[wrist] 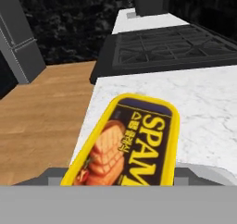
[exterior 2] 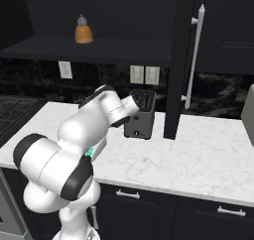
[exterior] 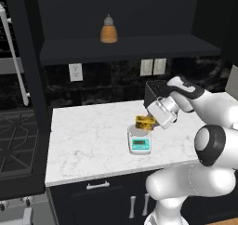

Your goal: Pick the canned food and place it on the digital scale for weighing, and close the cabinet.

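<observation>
my fingers (exterior: 149, 122) are clamped on the yellow tin (exterior: 144, 122), just above the scale (exterior: 140, 142). the scale sits on the white marble tabletop (exterior: 88, 140). the cabinet door (exterior 2: 197, 45) stands open.

Pretty clearly a home kitchen. White marble countertop (exterior: 88, 140), black gas stove grates (wrist: 171, 45), dark grey toaster (exterior 2: 139, 114). Near-black panelled cabinets (exterior 2: 225, 30) too.

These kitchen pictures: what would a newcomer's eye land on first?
Probably the yellow canned food, its label large in the hand view, sitting at the digital scale on the white marble counter. Next, the big white arm bent over it, and the orange bottle alone on the dark shelf above.
</observation>
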Motion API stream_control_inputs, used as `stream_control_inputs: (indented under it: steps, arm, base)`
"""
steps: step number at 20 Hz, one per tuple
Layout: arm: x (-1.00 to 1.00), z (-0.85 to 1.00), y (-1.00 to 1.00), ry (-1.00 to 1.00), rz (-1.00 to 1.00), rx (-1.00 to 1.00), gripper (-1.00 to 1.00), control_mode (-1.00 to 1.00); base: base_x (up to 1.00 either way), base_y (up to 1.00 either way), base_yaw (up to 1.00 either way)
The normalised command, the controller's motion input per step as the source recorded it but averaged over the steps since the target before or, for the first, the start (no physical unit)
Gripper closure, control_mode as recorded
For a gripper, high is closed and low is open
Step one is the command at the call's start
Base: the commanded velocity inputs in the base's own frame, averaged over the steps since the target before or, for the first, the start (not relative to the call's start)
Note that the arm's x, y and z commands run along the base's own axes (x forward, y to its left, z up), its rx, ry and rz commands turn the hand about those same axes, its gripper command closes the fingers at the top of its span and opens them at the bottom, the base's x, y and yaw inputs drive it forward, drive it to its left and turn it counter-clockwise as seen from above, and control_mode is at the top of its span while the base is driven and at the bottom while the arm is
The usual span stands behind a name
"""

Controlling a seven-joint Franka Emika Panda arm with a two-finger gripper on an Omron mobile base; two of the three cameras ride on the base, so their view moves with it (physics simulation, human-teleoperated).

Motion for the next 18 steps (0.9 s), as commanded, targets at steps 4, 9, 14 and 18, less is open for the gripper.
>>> stream_control_inputs:
  steps: [4, 9, 14, 18]
  arm:
    - [0.39, -0.53, 0.0, 0.0, 0.0, -0.01, 1.0, -1.0]
    - [0.29, -0.43, 0.0, 0.0, 0.0, 0.0, 1.0, -1.0]
    - [0.25, -0.26, 0.0, 0.0, 0.0, 0.0, 1.0, -1.0]
    - [0.28, -0.07, 0.0, 0.0, 0.0, 0.0, 1.0, -1.0]
  base:
    - [0.0, 0.0, 0.0]
    - [0.0, 0.0, 0.0]
    - [0.0, 0.0, 0.0]
    - [0.0, 0.0, 0.0]
